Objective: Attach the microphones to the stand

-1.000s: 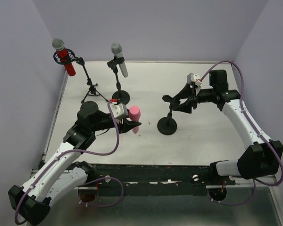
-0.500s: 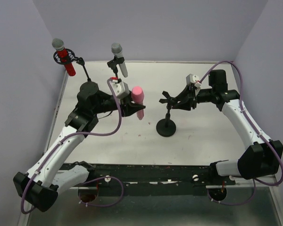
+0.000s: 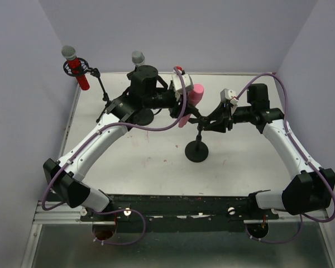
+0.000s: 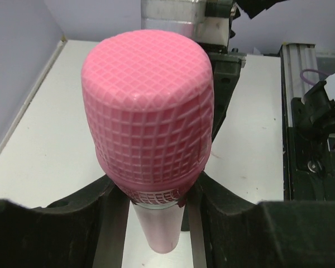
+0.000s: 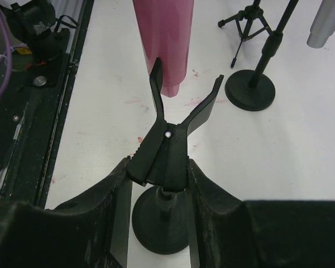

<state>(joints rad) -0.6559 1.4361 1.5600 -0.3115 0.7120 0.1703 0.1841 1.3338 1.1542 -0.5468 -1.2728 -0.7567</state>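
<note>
Top view, holders: the glittery red microphone point(image 3: 77, 70) sits in a ring mount point(image 3: 66, 68), upper left. The silver-grey microphone point(image 3: 138, 57) is mostly hidden behind the left arm point(image 3: 100, 139).
Top view, centre: the left gripper point(image 3: 187, 109) holds the pink microphone point(image 3: 196, 94) above the round-based stand point(image 3: 197, 152).
Left wrist: the fingers point(image 4: 89, 206) clamp the smooth neck below the gridded head. The lower body is in view down to its rounded end.
Right wrist: the right gripper point(image 5: 158, 167) pinches the base of the black Y-shaped clip point(image 5: 173, 125). The pink shaft is just behind the prongs; whether it touches them is unclear.
</note>
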